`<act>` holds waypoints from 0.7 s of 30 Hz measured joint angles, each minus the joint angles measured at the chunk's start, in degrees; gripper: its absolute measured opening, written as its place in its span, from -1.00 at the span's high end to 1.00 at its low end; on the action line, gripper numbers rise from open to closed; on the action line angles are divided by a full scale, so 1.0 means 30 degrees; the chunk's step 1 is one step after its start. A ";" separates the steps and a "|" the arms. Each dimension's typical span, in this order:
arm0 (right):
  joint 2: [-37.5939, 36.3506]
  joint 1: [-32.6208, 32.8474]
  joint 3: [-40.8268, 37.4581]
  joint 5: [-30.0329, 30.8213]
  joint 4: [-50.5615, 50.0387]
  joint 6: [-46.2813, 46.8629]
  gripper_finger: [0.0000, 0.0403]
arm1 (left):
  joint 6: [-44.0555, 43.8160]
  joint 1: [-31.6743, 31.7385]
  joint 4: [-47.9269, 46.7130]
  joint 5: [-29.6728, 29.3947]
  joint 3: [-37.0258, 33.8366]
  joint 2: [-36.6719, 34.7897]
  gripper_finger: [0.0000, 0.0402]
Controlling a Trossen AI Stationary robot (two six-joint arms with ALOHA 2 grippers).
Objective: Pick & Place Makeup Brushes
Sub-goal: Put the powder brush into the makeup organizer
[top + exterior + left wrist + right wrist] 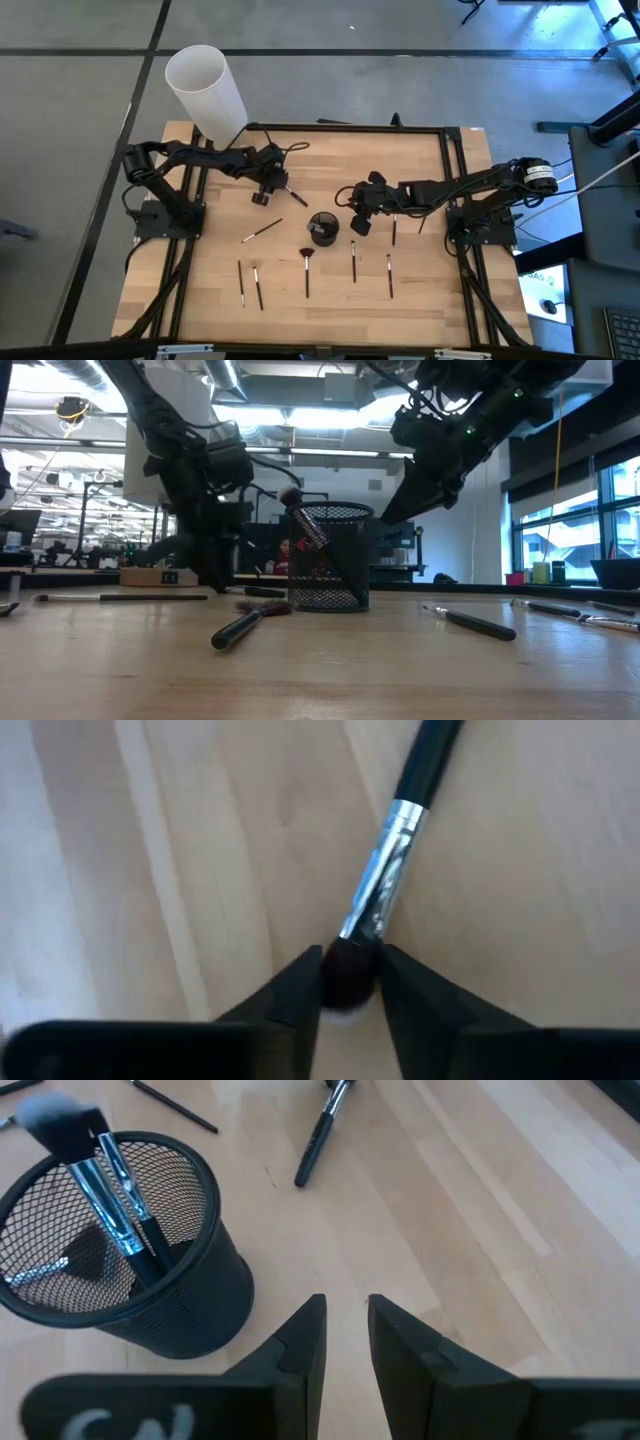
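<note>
My left gripper (277,186) sits low over the far-left part of the wooden desk (420,300), and its fingers (290,995) are closed down on the dark tuft of a makeup brush (385,890) — the silver ferrule and black handle run away from my fingertips, lying across the wood. In the high view that same brush pokes out from the gripper toward the middle of the desk.

My right gripper (358,215) hangs just beside the black mesh cup (323,228), on its right. Its fingers (300,1350) stand a narrow gap apart with nothing between them, above bare wood.

The cup already holds two brushes (105,1185), leaning with tufts up, one with a pale fluffy head.

The other brushes lie loose on the desk. One slants (262,231) just left of the cup. Nearer the front edge there is a row: two thin ones (241,282) at left, a fan-shaped one (306,270) below the cup, then two more (353,260) to the right. Another short one (394,231) lies under my right arm.

A white cylinder (205,90) stands at the far-left corner of the desk.
</note>
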 joint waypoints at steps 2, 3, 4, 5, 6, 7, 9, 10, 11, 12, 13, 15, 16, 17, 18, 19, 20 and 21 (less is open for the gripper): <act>0.0000 0.0000 0.0000 0.0000 -0.0001 0.0078 0.61 | 0.0317 -0.0003 -0.0095 -0.0249 -0.0044 -0.0200 0.69; 0.0000 0.0000 0.0000 0.0000 0.0006 0.0085 0.61 | 0.0402 0.0016 -0.0113 -0.0558 -0.0046 -0.0303 0.78; 0.0000 0.0000 0.0000 0.0000 0.0000 0.0091 0.61 | 0.0419 0.0016 -0.0121 -0.0839 -0.0044 -0.0441 0.85; 0.0000 0.0000 0.0000 0.0000 -0.0001 0.0105 0.61 | 0.0414 -0.0068 -0.0103 -0.1475 -0.0044 -0.0576 0.92; 0.0000 0.0000 0.0000 0.0000 0.0005 0.0159 0.61 | 0.0442 -0.0208 -0.0111 -0.2202 -0.0044 -0.0686 0.95; 0.0000 0.0000 0.0000 0.0003 -0.0001 0.0172 0.61 | 0.0627 -0.0416 -0.0211 -0.3094 -0.0044 -0.0817 0.95; 0.0000 0.0000 0.0000 0.0005 0.0003 0.0183 0.61 | 0.1642 -0.1012 -0.0386 -0.5194 -0.0044 -0.1273 0.95; 0.0000 0.0000 0.0000 0.0001 0.0006 0.0207 0.61 | 0.2324 -0.1406 -0.0396 -0.6396 -0.0044 -0.1552 0.94; 0.0000 0.0000 0.0000 0.0001 0.0006 0.0232 0.61 | 0.3047 -0.1881 -0.0349 -0.7619 -0.0044 -0.1826 0.94; 0.0000 0.0000 0.0000 0.0004 0.0003 0.0245 0.61 | 0.3893 -0.2438 -0.0336 -0.8817 -0.0044 -0.2175 0.94; 0.0000 0.0000 0.0000 0.0007 0.0006 0.0245 0.61 | 0.4808 -0.3041 -0.0222 -0.9886 -0.0044 -0.2527 0.94; 0.0000 0.0000 0.0000 0.0007 0.0006 0.0262 0.61 | 0.6754 -0.4306 0.0529 -1.1804 -0.0044 -0.3222 0.95; 0.0000 0.0000 0.0000 0.0011 0.0003 0.0282 0.61 | 0.7620 -0.4936 0.1120 -1.2687 -0.0044 -0.3573 0.96; 0.0000 0.0000 0.0000 0.0078 0.0001 0.0292 0.61 | 0.8467 -0.5539 0.1857 -1.3421 -0.0044 -0.3908 0.96; 0.0000 0.0000 0.0000 0.0240 0.0006 0.0296 0.61 | 0.9221 -0.6138 0.2793 -1.3984 -0.0044 -0.4207 0.96; 0.0000 0.0000 0.0000 0.0387 0.0000 0.0296 0.61 | 0.9932 -0.6713 0.3935 -1.4401 -0.0044 -0.4470 0.96; 0.0000 0.0000 0.0000 0.0555 0.0006 0.0296 0.61 | 1.0719 -0.7243 0.4917 -1.4716 -0.0044 -0.4708 0.96; 0.0000 0.0000 0.0000 0.0652 0.0006 0.0296 0.61 | 1.1481 -0.7783 0.5860 -1.4921 -0.0044 -0.4926 0.95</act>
